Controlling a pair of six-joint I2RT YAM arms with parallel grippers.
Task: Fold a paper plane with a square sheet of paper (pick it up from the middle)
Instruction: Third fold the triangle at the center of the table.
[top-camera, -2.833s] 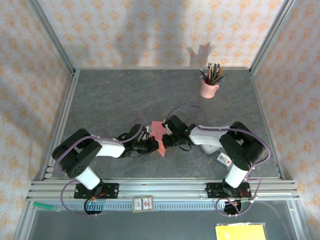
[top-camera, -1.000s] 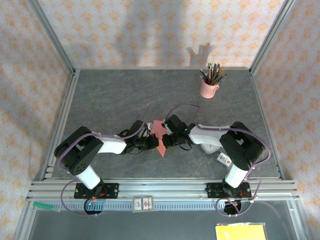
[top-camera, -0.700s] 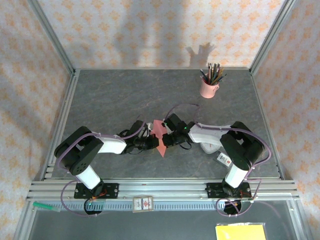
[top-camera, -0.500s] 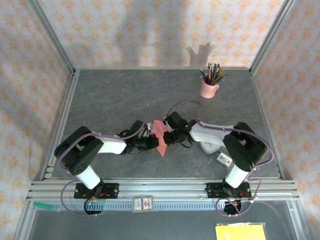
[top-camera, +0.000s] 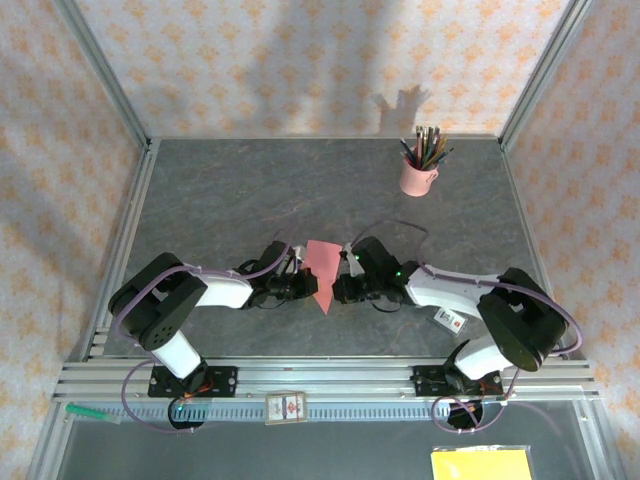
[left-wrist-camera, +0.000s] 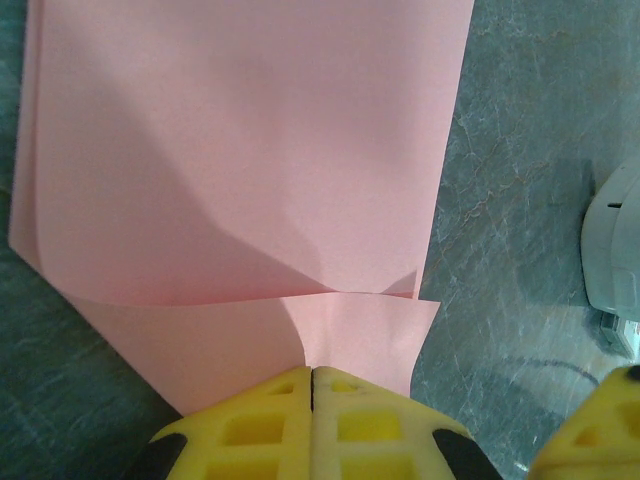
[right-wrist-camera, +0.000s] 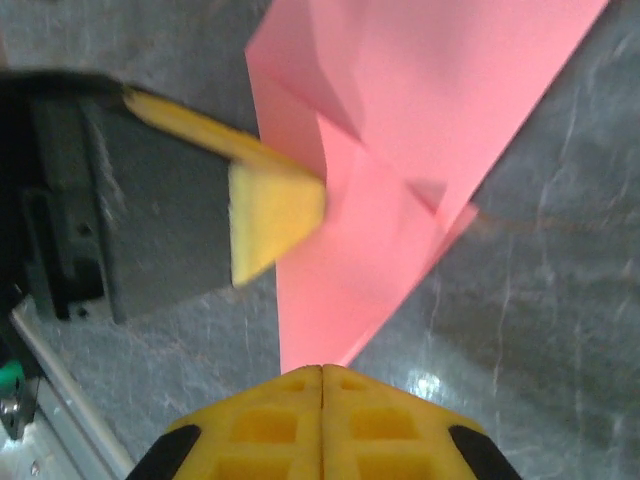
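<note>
The paper (top-camera: 321, 262) is mid-table (top-camera: 230, 190), with the left gripper (top-camera: 307, 288) at its left and the right gripper (top-camera: 339, 290) at its right. A cup (top-camera: 417, 178) stands behind, to the right. A pad (top-camera: 482, 465) lies nearest, far right.

Both arms reach low toward the centre, tips facing: left gripper (left-wrist-camera: 312, 378) pinched on the pink paper sheet (left-wrist-camera: 240, 150), right gripper (right-wrist-camera: 322, 375) closed.
</note>
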